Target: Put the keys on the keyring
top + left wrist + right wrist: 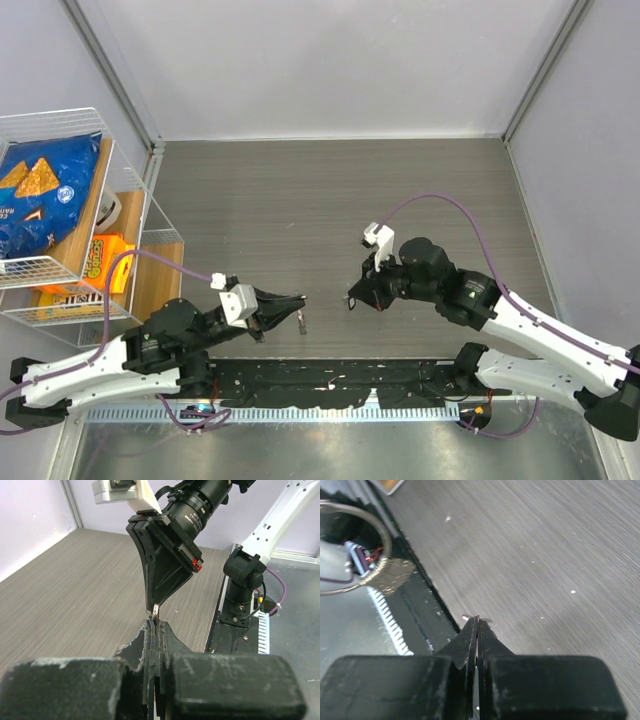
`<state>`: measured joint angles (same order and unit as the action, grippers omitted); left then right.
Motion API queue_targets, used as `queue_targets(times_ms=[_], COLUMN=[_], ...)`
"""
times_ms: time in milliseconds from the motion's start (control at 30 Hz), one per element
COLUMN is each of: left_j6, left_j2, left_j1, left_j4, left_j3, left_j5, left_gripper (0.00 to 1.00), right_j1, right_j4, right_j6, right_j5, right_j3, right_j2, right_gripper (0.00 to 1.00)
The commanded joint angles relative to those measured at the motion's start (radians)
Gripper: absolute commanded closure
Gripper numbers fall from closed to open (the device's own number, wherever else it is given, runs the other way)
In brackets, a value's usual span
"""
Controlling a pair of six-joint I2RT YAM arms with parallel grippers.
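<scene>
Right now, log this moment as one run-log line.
left pincer: shut on small silvery metal piece | right pincer: shut, tip facing left's, contents unclear | both above grey wood-grain table

Bright even light; right wrist view blurred, perhaps defocus.

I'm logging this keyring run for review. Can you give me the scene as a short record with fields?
left gripper: shut on a metal piece poking from its tip
right gripper: shut; tiny pale bits at its tip, unidentifiable
arms: tips face each other, apart, over the wooden table
keyring: not clearly seen
far left: wire basket holding a blue chip bag
</scene>
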<state>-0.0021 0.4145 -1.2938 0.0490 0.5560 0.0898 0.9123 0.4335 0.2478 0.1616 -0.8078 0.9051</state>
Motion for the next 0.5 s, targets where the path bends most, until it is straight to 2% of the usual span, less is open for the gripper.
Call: queue_targets(times_ms=[0, 133, 300, 467], left_j6=[-0.010, -0.003, -0.003, -0.003], left_j2=[0.017, 0.026, 0.032, 0.036], left_j1=[-0.001, -0.002, -0.001, -0.002], left_j4=[-0.095, -0.121, -0.169, -0.219], left_j3=[0.033, 0.035, 0.022, 0.010], left_j5=[-0.050, -0.085, -0.176, -0.231], left_gripper=[1.00, 1.00, 1.00, 1.00], right_j1=[0.002, 0.002, 0.003, 0.003], right_j4=[-0.076, -0.110, -0.208, -0.294], right_j6=[-0.050, -0.062, 0.004, 0.090], right_j5=[0.209, 0.350, 0.516, 0.565], right_j3=[-0.004, -0.016, -0.031, -0.044], right_j2=[-0.069, -0.130, -0.189, -0.202], right_gripper=[0.94, 0.94, 0.94, 0.94])
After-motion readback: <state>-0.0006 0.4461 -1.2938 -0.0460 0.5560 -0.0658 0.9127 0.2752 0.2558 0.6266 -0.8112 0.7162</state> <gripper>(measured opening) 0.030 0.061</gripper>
